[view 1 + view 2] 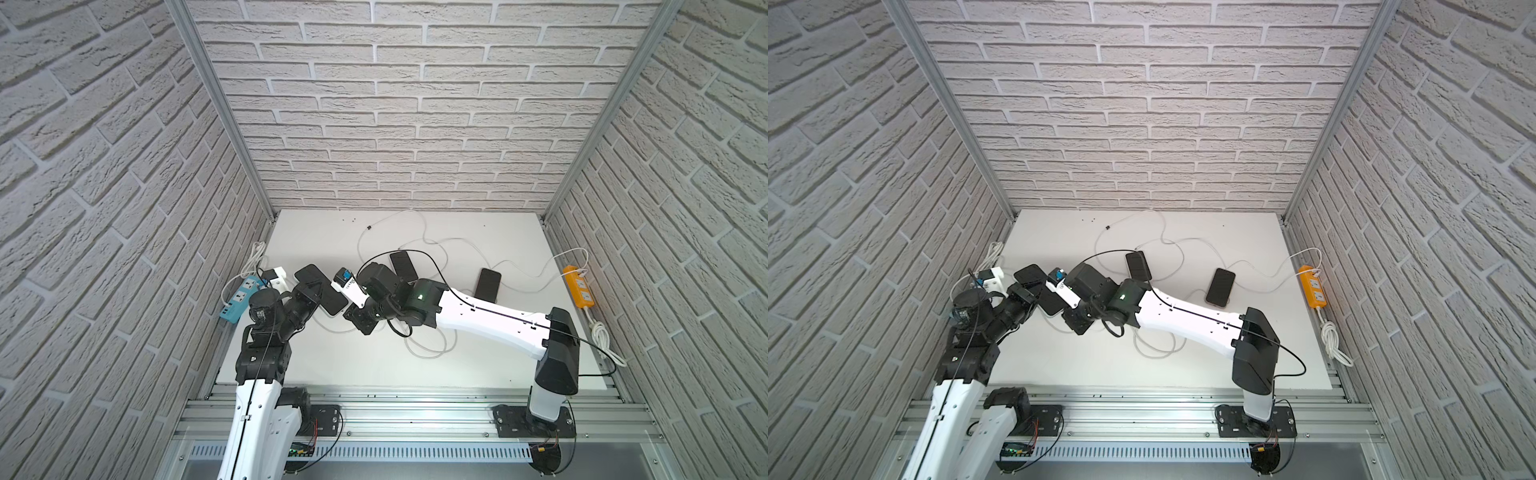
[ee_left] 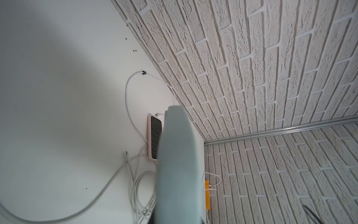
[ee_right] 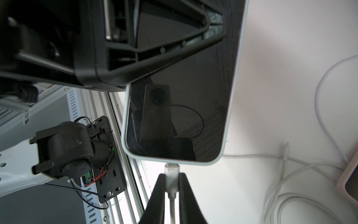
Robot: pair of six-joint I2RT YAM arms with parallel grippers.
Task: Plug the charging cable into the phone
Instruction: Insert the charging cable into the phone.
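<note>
Pinching white charging-cable plug (image 3: 171, 170): right gripper (image 3: 171, 175), narrow | plug tip touches bottom edge of pale-blue-cased black-screened phone (image 3: 184, 116) | left gripper (image 1: 312, 289) clamps phone

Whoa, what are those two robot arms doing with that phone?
The left claw grips a phone in a pale blue case. The right claw pinches the white plug of a charging cable and holds it right against the middle of the phone's bottom edge. I can't tell if the plug is pushed all the way in. Another phone and a third phone lie on the white table.
</note>
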